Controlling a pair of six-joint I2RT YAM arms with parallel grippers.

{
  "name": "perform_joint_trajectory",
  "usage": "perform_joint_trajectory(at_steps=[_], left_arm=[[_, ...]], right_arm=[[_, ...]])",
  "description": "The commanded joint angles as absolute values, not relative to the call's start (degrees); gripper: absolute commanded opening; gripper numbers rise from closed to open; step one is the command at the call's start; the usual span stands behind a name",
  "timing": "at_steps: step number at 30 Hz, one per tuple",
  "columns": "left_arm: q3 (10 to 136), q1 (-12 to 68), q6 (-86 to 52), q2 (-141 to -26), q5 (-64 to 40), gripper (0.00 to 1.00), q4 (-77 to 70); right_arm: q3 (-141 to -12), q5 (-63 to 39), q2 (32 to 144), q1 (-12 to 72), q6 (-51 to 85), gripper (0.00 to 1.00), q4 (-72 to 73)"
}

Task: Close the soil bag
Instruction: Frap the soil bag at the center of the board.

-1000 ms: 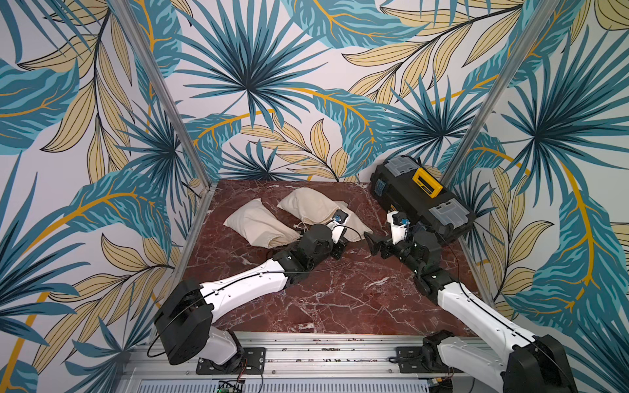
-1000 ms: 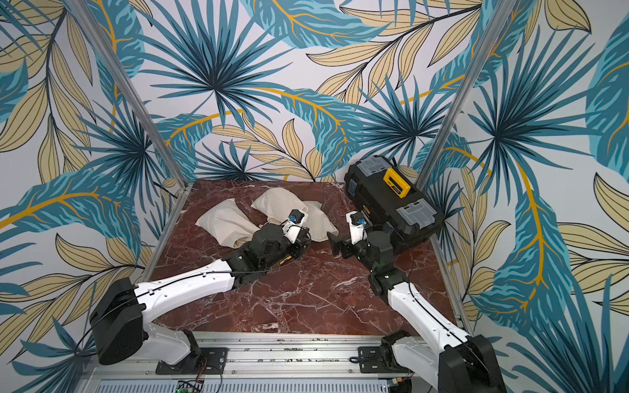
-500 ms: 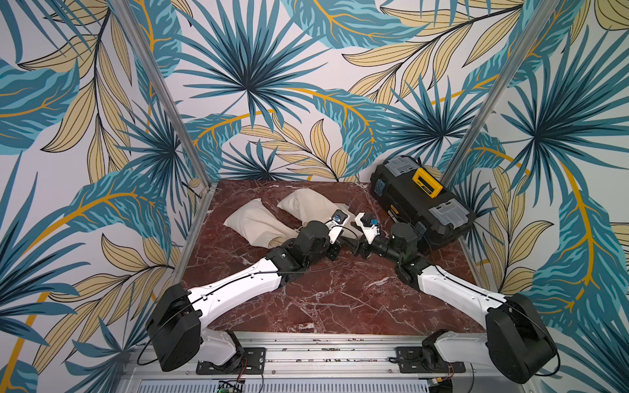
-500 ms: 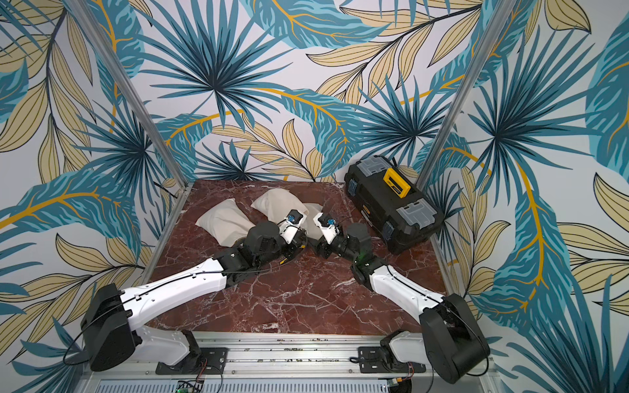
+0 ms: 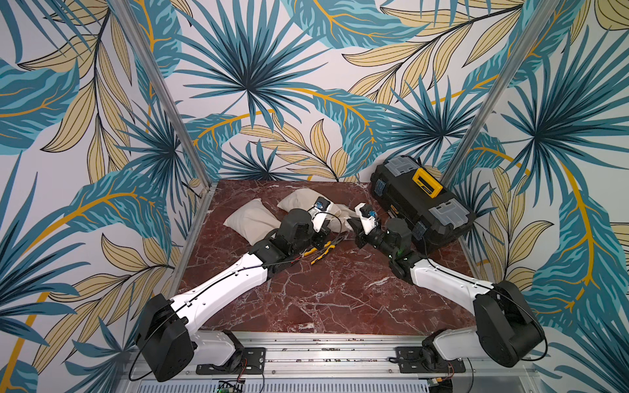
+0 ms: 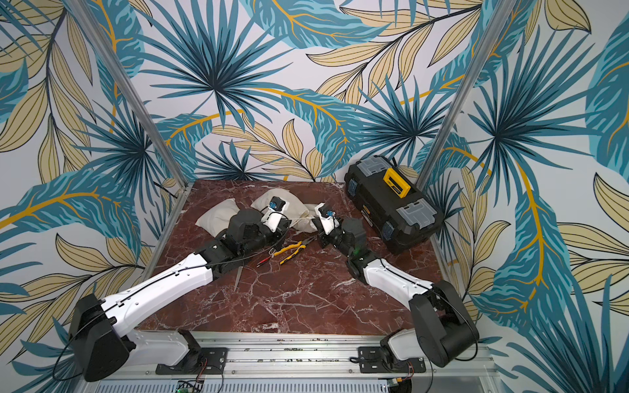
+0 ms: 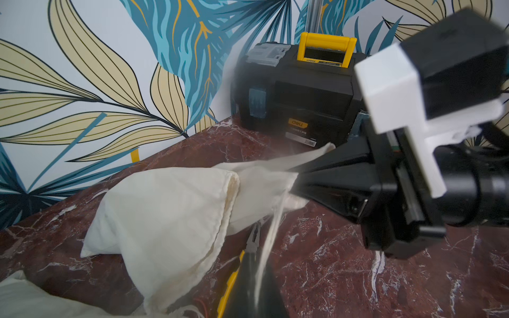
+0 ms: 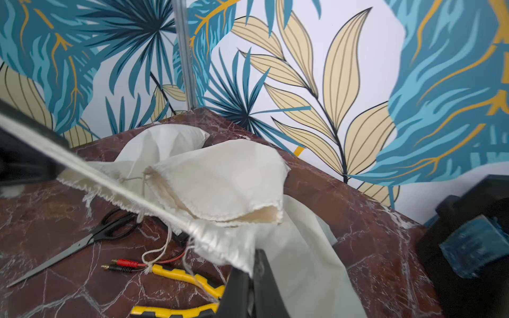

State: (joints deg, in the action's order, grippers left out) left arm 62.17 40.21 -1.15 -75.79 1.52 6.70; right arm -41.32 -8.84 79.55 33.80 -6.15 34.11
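The soil bag lies on the red marble table near the back wall, a little to the left of the black toolbox with the yellow handle. Its filled part rests on the table, and its mouth points to the front, towards the two arms. A second bag of the same pale cloth lies just beside it, on the left side.

The left gripper is clenched on the bag's drawstring. In the left wrist view a pale string runs from between its fingers over to the right gripper. The right gripper is clenched on the cloth of the mouth, and the fabric is bunched between its closed jaws. Between the two grippers the drawstring is pulled into a straight, tight line, lifted above the table. The rest of the mouth hangs loose and is not closed, and a thin string hangs down from it.

Under this line, on the table, lie yellow pliers, black scissors, and a red and a black plug on thin wires. In both top views the two grippers are near each other, just in front of the soil bag.
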Motion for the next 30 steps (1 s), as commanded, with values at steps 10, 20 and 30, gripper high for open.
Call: perform_joint_trajectory(at_steps=[10, 20, 30], left_arm=[[68.4, 39.2, -5.3, -70.6, -9.7, 0.00, 0.6], [73.3, 42.1, -4.8, -74.6, -10.8, 0.00, 2.4], [75.0, 41.6, -4.5, -72.8, -6.5, 0.00, 4.4]], right_arm=[[-41.4, -11.3, 74.4, 35.3, -6.7, 0.46, 29.6], [-49.2, -14.3, 77.6, 42.0, -7.9, 0.65, 33.3], [-44.7, 6.0, 80.3, 42.1, -7.3, 0.20, 38.0]])
